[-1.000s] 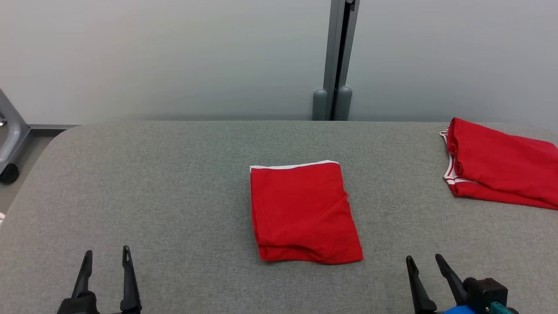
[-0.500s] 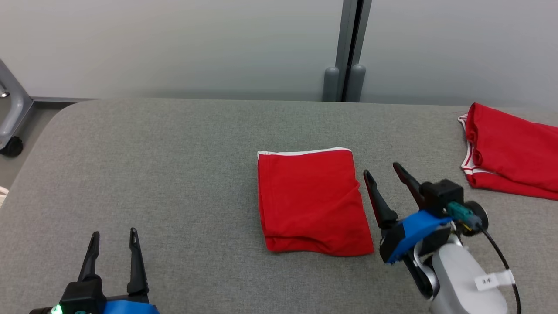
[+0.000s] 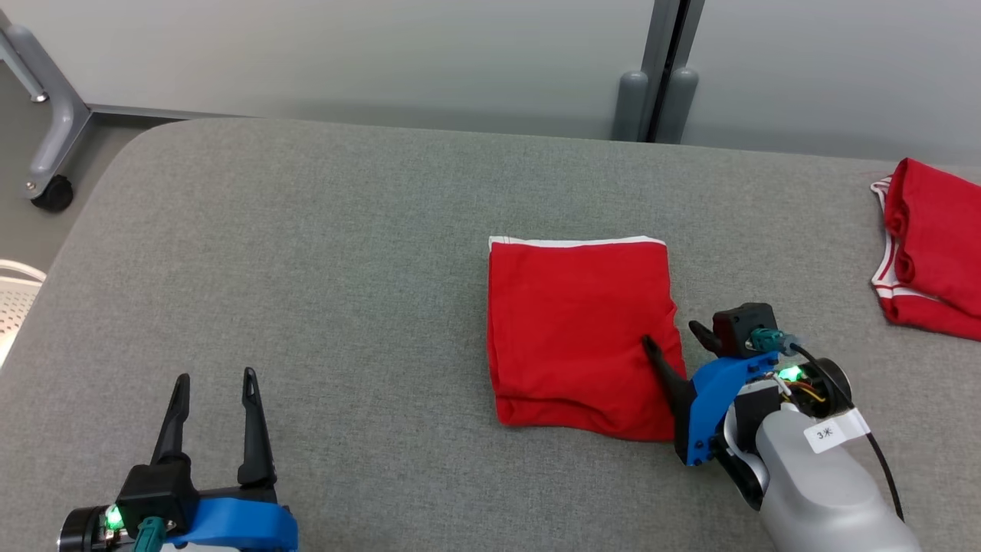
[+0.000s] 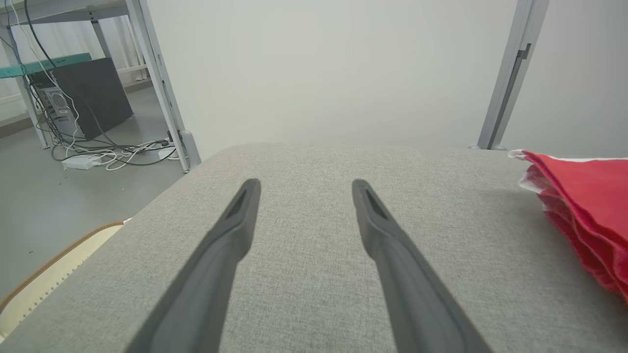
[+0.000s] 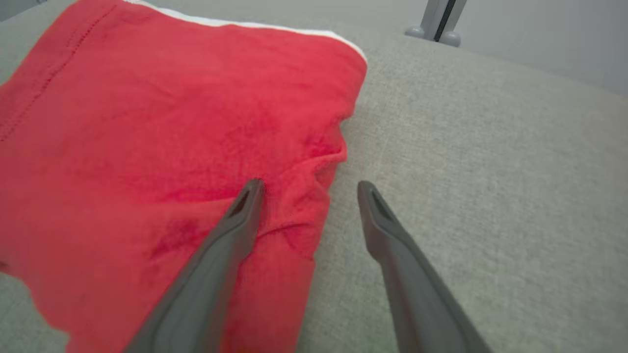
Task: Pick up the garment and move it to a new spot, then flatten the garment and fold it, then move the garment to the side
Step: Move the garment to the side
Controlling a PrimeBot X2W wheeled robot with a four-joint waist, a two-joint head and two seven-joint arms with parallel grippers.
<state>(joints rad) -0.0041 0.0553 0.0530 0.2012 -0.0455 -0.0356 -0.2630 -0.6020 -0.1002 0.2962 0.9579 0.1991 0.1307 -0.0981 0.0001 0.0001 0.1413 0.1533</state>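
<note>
Your right gripper (image 3: 670, 335): jaws wide, empty, straddling right edge of folded red garment (image 3: 575, 322), mid bench (image 3: 306, 253). Your left gripper (image 3: 216, 377): wide, empty, near left. Fold looks done; you likely have only side move left.

Robotics lab or test room, not a home. The work surface (image 3: 306, 268) is a wide table covered in grey fabric, set against plain pale wall panels (image 3: 383, 54) joined by a grey metal post (image 3: 663, 69); a metal frame leg on a castor wheel (image 3: 67, 126) stands off the far left corner. Left wrist view: bare grey floor (image 4: 49, 211), a metal-framed bench (image 4: 156, 73), a computer tower (image 4: 58, 110) beneath it, and loose cables (image 4: 122, 152) trailing across the floor.
</note>
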